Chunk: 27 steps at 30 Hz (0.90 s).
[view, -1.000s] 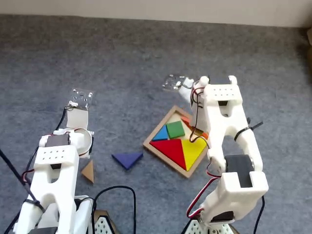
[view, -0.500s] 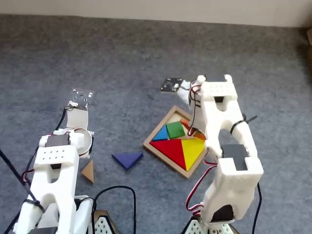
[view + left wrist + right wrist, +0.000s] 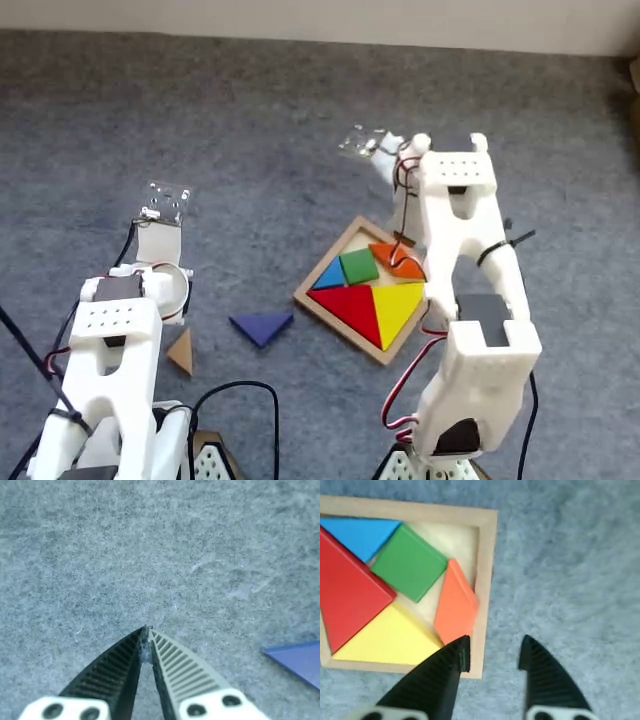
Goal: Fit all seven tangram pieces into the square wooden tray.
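From the high view, the right gripper (image 3: 364,146) has pulled back from over the wooden tray (image 3: 303,294) and now hangs at the tray's rim, near its right corner. This uncovers the orange piece (image 3: 398,262) against the tray's right edge. The left gripper (image 3: 165,203) has not moved. The dark blue triangle (image 3: 262,326) and tan triangle (image 3: 182,352) still lie on the carpet left of the tray, so two pieces probably remain to be placed.

In the left wrist view, the left gripper (image 3: 146,641) has its fingers pressed together on nothing, with the dark blue triangle (image 3: 298,663) nearby.

In the right wrist view, the right gripper (image 3: 494,652) is spread and empty. The orange piece (image 3: 456,605) touches the tray rim (image 3: 488,555) beside the green square (image 3: 409,562). It leaves bare wood showing, so it may not sit flush.
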Available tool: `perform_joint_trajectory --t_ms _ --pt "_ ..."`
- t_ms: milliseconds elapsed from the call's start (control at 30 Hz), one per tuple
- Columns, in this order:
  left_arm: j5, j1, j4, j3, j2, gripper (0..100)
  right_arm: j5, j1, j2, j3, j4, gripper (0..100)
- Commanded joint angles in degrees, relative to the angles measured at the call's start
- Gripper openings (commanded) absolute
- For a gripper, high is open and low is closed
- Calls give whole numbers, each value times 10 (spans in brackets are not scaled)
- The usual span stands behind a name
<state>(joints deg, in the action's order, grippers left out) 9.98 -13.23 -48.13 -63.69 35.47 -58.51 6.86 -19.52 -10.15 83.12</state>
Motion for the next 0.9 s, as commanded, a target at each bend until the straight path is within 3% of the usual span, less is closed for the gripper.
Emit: perform_joint_trajectory --t_ms 0,133,300,467,867 --pt "5 -5 8 3 11 7 6 -8 15 -29 22 12" --pt "5 -5 11 4 11 6 14 -7 10 -24 5 7" --pt "5 -7 17 3 11 6 87 -3 12 51 -124 6" --pt "5 -7 16 3 11 6 107 8 13 161 -228 6" --pt "5 -6 16 3 11 6 108 8 110 236 -232 6"
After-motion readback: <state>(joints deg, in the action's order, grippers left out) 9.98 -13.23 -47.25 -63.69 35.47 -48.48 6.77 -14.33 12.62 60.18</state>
